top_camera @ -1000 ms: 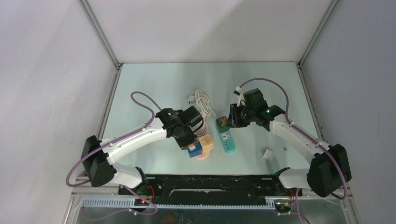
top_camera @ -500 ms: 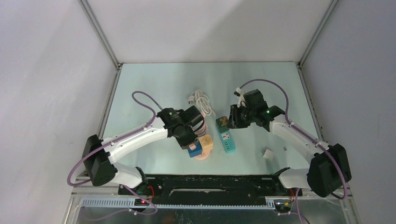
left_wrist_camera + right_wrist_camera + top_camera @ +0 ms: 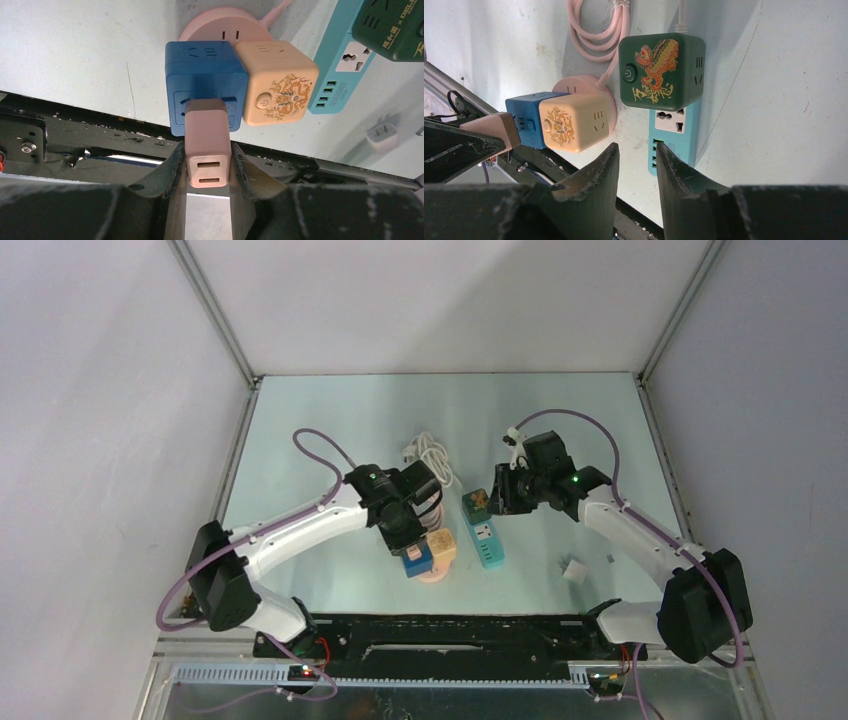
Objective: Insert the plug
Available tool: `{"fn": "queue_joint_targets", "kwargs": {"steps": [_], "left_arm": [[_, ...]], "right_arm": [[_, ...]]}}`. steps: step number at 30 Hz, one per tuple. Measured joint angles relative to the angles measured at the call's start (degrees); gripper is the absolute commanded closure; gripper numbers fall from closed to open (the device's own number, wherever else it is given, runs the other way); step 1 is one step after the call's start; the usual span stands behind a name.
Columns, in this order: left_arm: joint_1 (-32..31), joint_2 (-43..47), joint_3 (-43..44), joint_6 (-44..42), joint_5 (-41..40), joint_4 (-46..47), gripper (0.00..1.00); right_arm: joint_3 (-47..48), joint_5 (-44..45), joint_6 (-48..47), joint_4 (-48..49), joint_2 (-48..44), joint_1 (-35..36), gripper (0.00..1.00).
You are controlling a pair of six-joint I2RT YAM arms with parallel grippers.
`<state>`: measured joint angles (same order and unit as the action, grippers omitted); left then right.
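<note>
My left gripper (image 3: 207,147) is shut on a pink plug adapter (image 3: 206,125), whose front end is pressed against the top face of a blue cube socket (image 3: 205,70). The prongs are hidden. The blue cube sits beside a beige cube socket (image 3: 277,85) on a round pink base (image 3: 225,30). From above, the left gripper (image 3: 405,538) is at the blue cube (image 3: 417,560). My right gripper (image 3: 636,150) is open and empty, hovering over the teal power strip (image 3: 674,137) near the green cube socket (image 3: 661,70).
A small white plug (image 3: 574,570) lies loose on the table at the right. A coiled white cable (image 3: 432,455) lies behind the sockets. The black base rail (image 3: 450,635) runs along the near edge.
My left arm's forearm and wrist have shifted slightly to the right, with the gripper staying at the blue cube. The right arm has not moved.
</note>
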<state>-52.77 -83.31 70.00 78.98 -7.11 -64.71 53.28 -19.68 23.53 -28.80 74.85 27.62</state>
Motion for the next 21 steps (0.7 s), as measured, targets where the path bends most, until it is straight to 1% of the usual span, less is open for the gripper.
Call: {"fn": "queue_joint_targets", "kwargs": {"steps": [9,21], "left_arm": [[0.55,-2.69,0.81,-2.95,1.70,-0.37,1.00],[0.98,-2.67,-0.50,-3.02,3.08,1.16,1.00]], "right_arm": [[0.00,0.00,-0.02,-0.70,-1.62,-1.01,0.64],[-0.24,-0.02,-0.02,-0.94,-2.03,-1.73,0.64]]}}
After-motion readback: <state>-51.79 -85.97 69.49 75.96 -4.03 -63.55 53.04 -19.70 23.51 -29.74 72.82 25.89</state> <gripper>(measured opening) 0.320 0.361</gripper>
